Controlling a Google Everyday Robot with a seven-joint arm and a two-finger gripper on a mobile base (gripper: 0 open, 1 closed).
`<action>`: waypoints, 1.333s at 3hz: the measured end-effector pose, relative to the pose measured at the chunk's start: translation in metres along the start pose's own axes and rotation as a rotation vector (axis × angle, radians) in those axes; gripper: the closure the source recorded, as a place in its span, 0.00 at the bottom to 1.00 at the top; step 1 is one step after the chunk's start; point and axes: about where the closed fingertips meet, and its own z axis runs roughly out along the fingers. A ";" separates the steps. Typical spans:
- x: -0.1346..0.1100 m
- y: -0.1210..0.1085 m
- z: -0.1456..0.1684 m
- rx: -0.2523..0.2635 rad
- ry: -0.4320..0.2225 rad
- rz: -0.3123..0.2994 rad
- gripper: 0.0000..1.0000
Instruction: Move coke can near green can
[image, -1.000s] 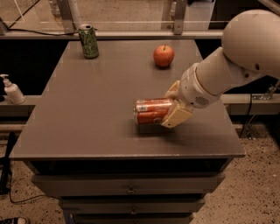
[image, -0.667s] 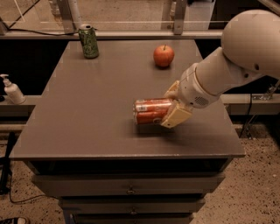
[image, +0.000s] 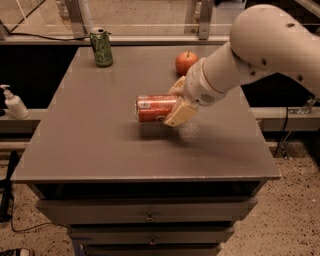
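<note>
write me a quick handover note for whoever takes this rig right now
The gripper is shut on the orange-red metal coke can, over the middle of the grey table.
The can is held on its side and seems lifted.
The green patterned drink can stands upright at the far-left corner as seen, well apart.
Done: grasp. Left: carry the coke can beside the green one, release.
</note>
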 end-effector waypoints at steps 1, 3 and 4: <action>-0.019 -0.037 0.010 0.037 -0.040 -0.026 1.00; -0.043 -0.100 0.052 0.142 -0.084 -0.058 1.00; -0.051 -0.128 0.078 0.211 -0.077 -0.053 1.00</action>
